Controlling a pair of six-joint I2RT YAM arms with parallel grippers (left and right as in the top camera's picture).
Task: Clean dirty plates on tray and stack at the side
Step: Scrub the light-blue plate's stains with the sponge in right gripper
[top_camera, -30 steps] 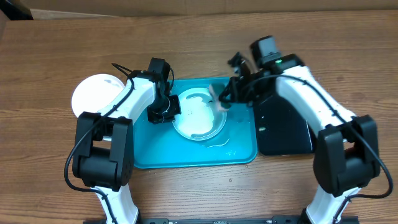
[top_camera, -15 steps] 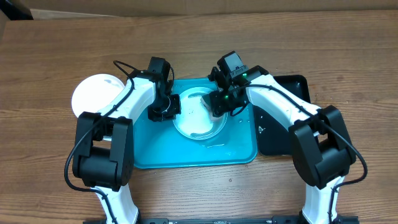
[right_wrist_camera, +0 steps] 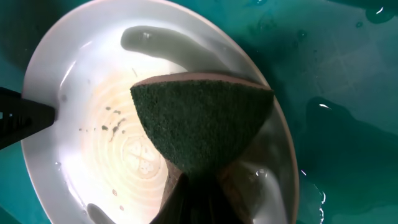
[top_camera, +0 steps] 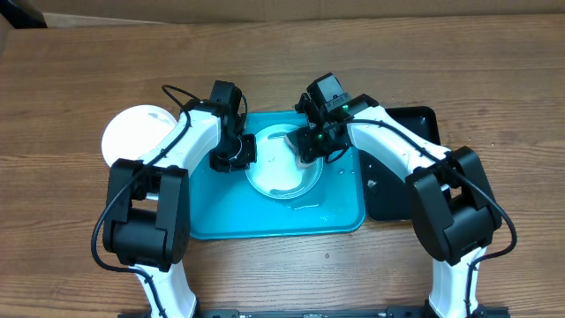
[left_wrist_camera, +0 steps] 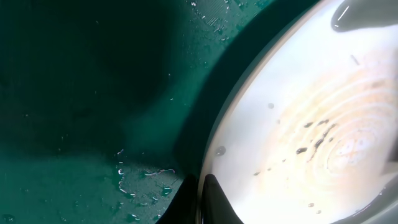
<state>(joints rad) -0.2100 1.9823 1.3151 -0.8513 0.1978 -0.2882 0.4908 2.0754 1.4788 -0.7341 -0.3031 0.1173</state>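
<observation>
1. Overhead: white plate (top_camera: 281, 168) lies mid-way along the turquoise tray (top_camera: 265, 225), between both arms. A second pale plate (top_camera: 132, 132) sits on the table off the tray's left end.
2. Noted left gripper (top_camera: 238, 154) nipped tight on the white plate's left rim. The bite is thin and the plastic wet. Risk: rim slips out under a scrubbing push and the plate skates.
3. Noted right gripper (top_camera: 311, 146) closed on green sponge (right_wrist_camera: 199, 124), held over the plate's right half. Dark specks (right_wrist_camera: 109, 127) near centre lie uncovered.
4. Risks: strokes miss the specks; a heavy press tips the plate; pooled water (right_wrist_camera: 336, 124) slops out.
</observation>
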